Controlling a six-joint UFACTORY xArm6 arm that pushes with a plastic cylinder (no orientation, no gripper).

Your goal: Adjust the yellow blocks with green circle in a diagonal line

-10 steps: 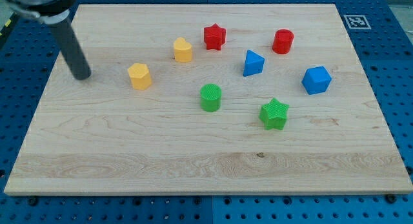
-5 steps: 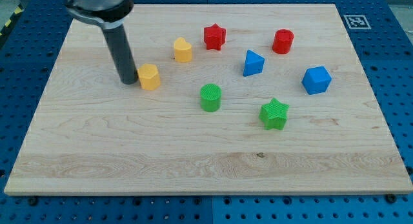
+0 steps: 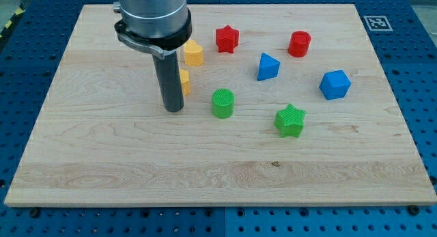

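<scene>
One yellow block (image 3: 184,81) is largely hidden behind the rod; only a sliver at the rod's right is seen, its shape undeterminable. The arm's upper body is cut off by the view's top.

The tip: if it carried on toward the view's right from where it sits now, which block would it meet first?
Probably the green cylinder, just right of my tip. The yellow block half hidden behind the rod looks farther back, though depth is uncertain.
</scene>
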